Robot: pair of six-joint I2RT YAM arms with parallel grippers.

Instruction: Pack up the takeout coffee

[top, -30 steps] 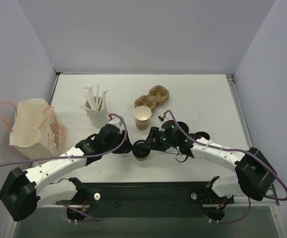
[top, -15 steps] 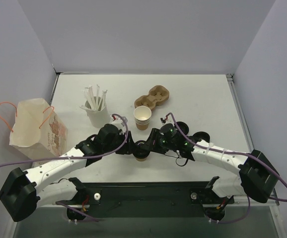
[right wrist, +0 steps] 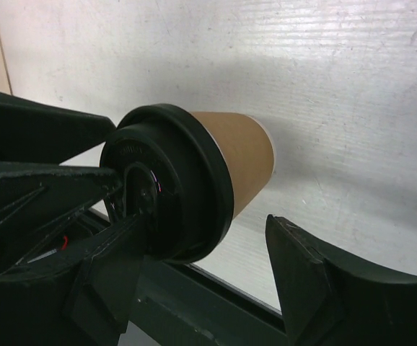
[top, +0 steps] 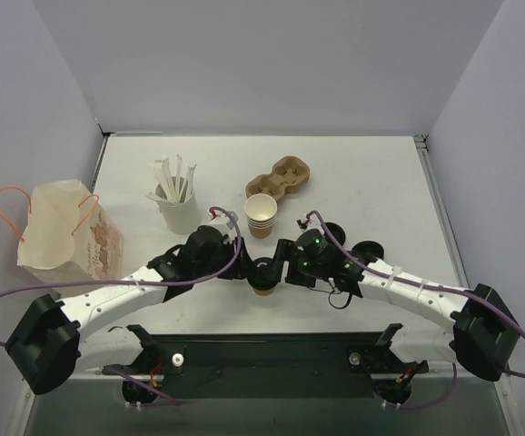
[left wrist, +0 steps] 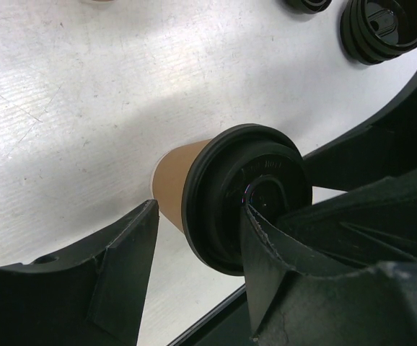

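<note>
The takeout coffee (top: 264, 275) is a small tan paper cup with its black lid on, standing on the table near the front edge. In the left wrist view the lid (left wrist: 248, 198) sits over the tan wall (left wrist: 174, 180). My left gripper (top: 244, 270) straddles the cup from the left, open, with table showing between one finger (left wrist: 115, 281) and the lid. My right gripper (top: 283, 272) straddles it from the right, also open. One right finger (right wrist: 317, 281) stands clear of the cup wall (right wrist: 241, 155).
A nested stack of tan cups (top: 260, 215) stands just behind the lidded cup. Behind that stack lies a pulp cup carrier (top: 279, 177). A white cup of wrapped sticks (top: 176, 198) stands back left. A paper bag (top: 67, 236) is at far left. Loose black lids (top: 369, 248) lie right.
My right gripper's jaws have spread apart off the lidded cup. Both arms shifted slightly around it. The cup has shifted slightly to the right.
</note>
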